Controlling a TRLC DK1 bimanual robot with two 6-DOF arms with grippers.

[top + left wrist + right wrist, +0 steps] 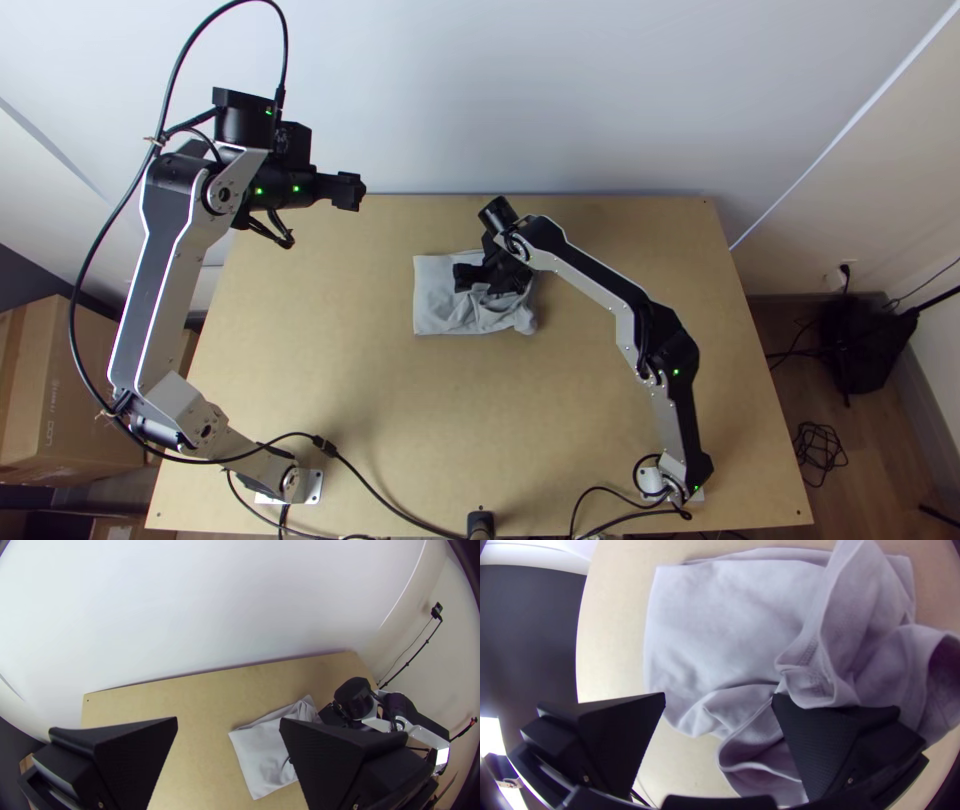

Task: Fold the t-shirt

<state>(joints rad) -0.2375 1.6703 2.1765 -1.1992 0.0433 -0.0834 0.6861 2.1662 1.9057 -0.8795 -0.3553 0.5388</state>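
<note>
Top view: t-shirt (440,303) on wooden table (420,420); pale wall (450,90) beyond.

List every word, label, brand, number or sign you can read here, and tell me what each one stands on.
Nothing can be read for certain.
Cardboard box at the far left: dark print on its side, too small and blurred to quote.
Grey t-shirt: no lettering that I can make out.

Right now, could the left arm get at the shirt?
Probably yes, from the left: that side of the shirt lies uncovered, and the left pincer is open. The right pincer crowds the other side.
</note>
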